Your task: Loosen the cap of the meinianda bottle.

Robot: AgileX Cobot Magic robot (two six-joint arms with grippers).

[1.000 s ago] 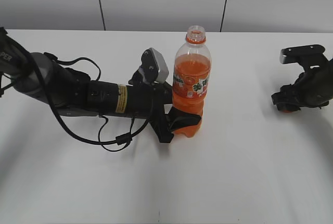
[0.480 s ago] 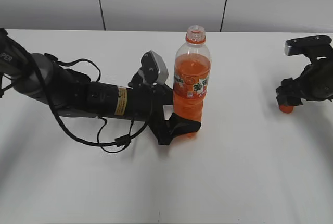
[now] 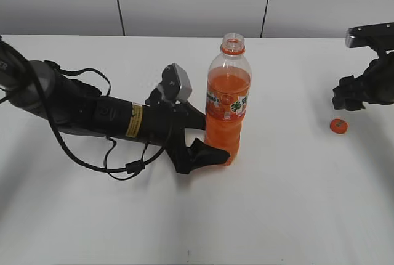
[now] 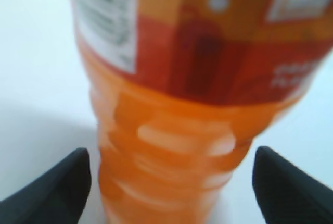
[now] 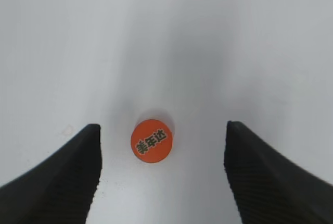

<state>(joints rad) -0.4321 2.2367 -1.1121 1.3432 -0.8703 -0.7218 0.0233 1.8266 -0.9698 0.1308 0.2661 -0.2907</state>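
Note:
The meinianda bottle stands upright at the table's middle, its neck open with no cap on it. My left gripper lies low on the table, open, with a finger on each side of the bottle's base and a gap on both sides. In the left wrist view the bottle fills the frame between the fingers of that gripper. The orange cap lies flat on the table at the right. My right gripper hangs above and behind it, open and empty. In the right wrist view the cap lies between the spread fingers of the gripper.
The white table runs to a grey panelled wall at the back. The left arm's black body and loose cable lie across the table's left half.
My right gripper let go of the cap on the table and rose up and back. My left gripper opened off the bottle's base and drew slightly left.

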